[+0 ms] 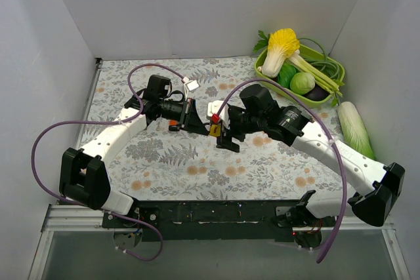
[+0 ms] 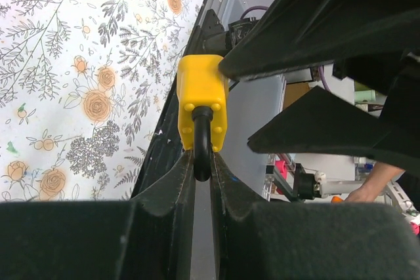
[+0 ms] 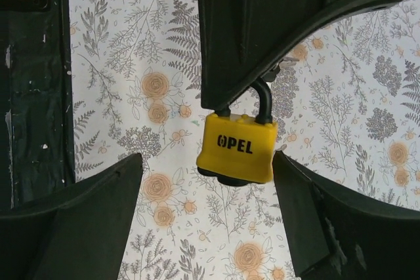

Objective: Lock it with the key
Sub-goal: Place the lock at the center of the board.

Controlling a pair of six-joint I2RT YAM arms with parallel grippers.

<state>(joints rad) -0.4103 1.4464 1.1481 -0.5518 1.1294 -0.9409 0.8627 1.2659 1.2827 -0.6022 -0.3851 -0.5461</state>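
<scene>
The left claw pinches the black metal shackle of the boxy yellow padlock above the floral tabletop; the right claw gapes around its body, holding nothing. An off-centre push could swivel the padlock or slip it free.

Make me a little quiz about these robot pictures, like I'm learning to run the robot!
1. Which colour is the padlock? A red, B yellow, C blue.
2. True or false: the right gripper is shut on the padlock.
3. Fill the gap: the left gripper pinches the padlock by its black ____.
Key: 1 B. 2 False: it stands open, one side on each side of the padlock. 3 shackle.
</scene>
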